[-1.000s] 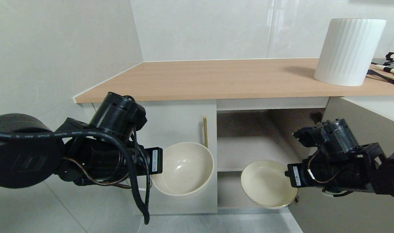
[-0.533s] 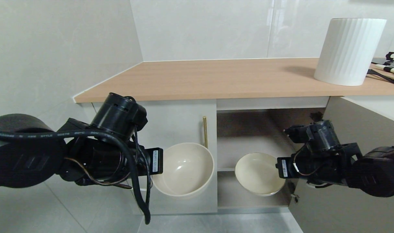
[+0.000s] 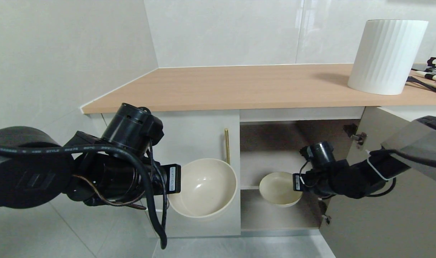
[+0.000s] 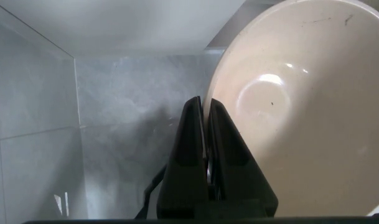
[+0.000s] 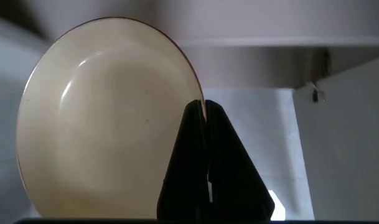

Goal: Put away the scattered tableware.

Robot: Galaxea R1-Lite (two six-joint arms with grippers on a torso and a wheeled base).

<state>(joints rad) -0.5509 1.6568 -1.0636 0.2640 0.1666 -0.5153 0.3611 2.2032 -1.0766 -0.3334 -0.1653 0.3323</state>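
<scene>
Bowls sit pinched by the rim in both tools: my left tool is closed on a large cream bowl just ahead of it, before the closed cabinet door; my right tool clamps a smaller bowl inside the open cabinet.

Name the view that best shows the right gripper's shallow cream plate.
Right wrist view: the shallow cream plate shows most of its face close, rim pinched by the right gripper. Head view: small, at the open white cabinet. Left wrist view: the deep cream bowl in the left gripper.
</scene>
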